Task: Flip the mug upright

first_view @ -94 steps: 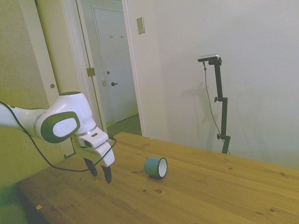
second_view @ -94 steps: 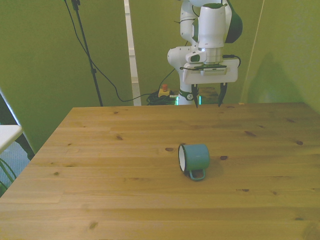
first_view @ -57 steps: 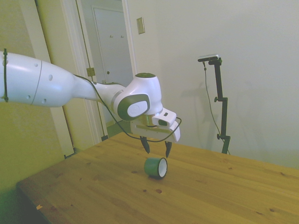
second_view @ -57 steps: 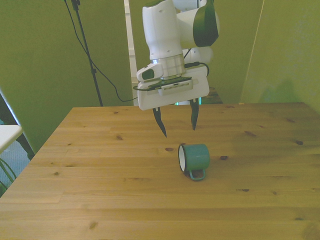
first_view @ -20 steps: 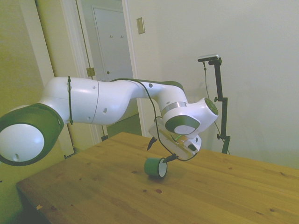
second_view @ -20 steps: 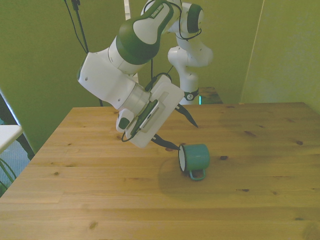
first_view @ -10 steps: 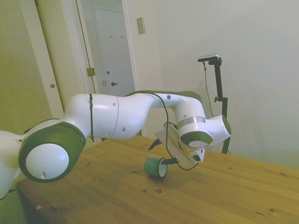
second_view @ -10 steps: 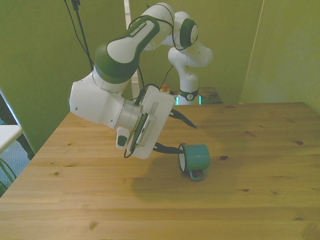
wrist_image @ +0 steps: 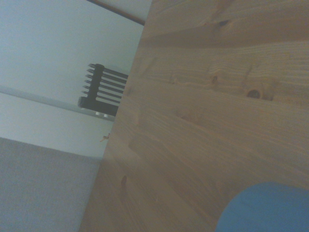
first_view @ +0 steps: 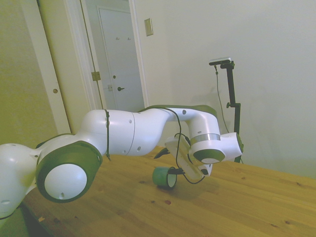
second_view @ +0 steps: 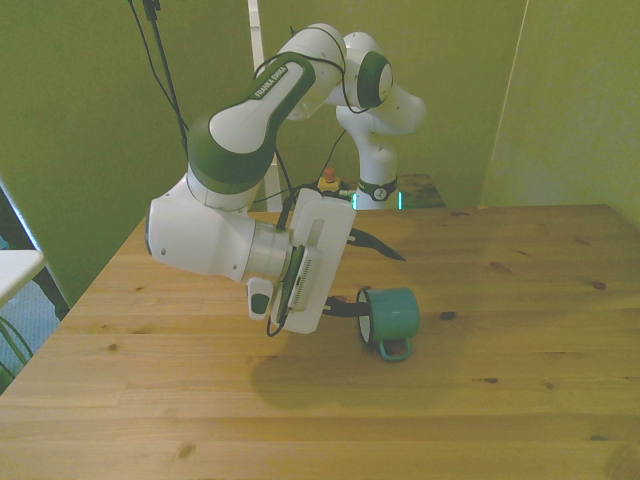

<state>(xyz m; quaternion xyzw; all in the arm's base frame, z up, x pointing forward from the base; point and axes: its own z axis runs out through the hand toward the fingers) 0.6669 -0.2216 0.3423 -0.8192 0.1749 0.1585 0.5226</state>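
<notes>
The teal mug (second_view: pixel 394 316) lies on its side on the wooden table (second_view: pixel 200 400). Its white mouth faces the front view's left and its loop handle (second_view: pixel 393 349) points toward the camera. My gripper (second_view: pixel 381 278) is turned sideways and open, with the fingers pointing toward the front view's right. One fingertip (second_view: pixel 360 298) sits at the upper rim of the mug's mouth; the other (second_view: pixel 398 257) hangs above the mug, apart from it. In the side view the mug (first_view: pixel 160 177) lies just below the gripper (first_view: pixel 165 164). The wrist view shows the mug (wrist_image: pixel 265 208) only as a blurred blue patch.
My bulky white arm (second_view: pixel 220 240) leans low over the table on the front view's left of the mug. A red button box (second_view: pixel 327 180) sits behind the far edge. A dark ribbed object (wrist_image: pixel 102 92) shows beyond the table edge in the wrist view.
The arm came from the far edge, rolled the gripper sideways and moved it across until one finger reached the mug's mouth. The mug has not moved.
</notes>
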